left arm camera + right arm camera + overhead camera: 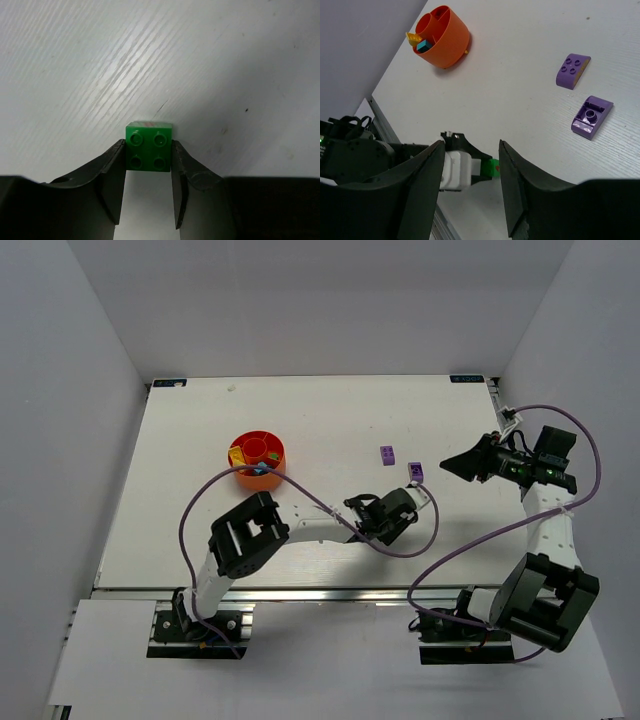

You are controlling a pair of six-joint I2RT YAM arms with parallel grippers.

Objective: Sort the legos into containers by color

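Sorting run, mid-carry: the left gripper [148, 150] pinches a green brick [150, 144] by two opposite sides, a fingertip pressed flat to each flank and the four studs facing the wrist camera, low over the white bench [210, 60]. Whether the brick rests on the surface or hangs just clear of it cannot be told. Seen from above, the dish [281, 455] sits well apart from this gripper, off to its left and a little farther from the arm bases. That is the line the coming carry looks set to follow, leftward and slightly away, ending over whichever wedge is to take green. The brick is square, so there is no long axis to line up with a compartment. The left arm is plainly the nearer to the dish. The right gripper [470, 150] hangs at the far right, fingers about half open with nothing held, aimed back across the bench. A studded purple brick [572, 71] and a sloped purple brick [591, 116] lie loose between the two grippers, closer to the right one. A yellow piece [412, 37] and a teal piece [423, 46] show at the dish's rim.
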